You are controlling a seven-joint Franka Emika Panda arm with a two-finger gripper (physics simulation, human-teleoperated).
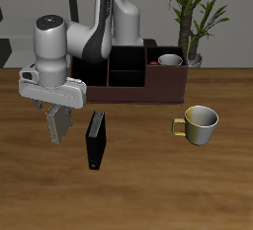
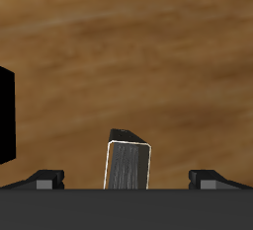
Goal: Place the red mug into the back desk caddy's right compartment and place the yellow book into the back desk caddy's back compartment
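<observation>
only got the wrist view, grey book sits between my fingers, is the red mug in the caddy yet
Observer: Yes. The red mug sits inside the back desk caddy, at the end nearest the potted plant.
Operator: whats the black slab off to my side
Observer: A taller black book, standing upright on the table beside the tool, in front of the caddy.
Operator: anything else loose out there
Observer: One yellow-gold mug, upright on the table in front of the caddy's mug end, well apart from the tool.
</observation>
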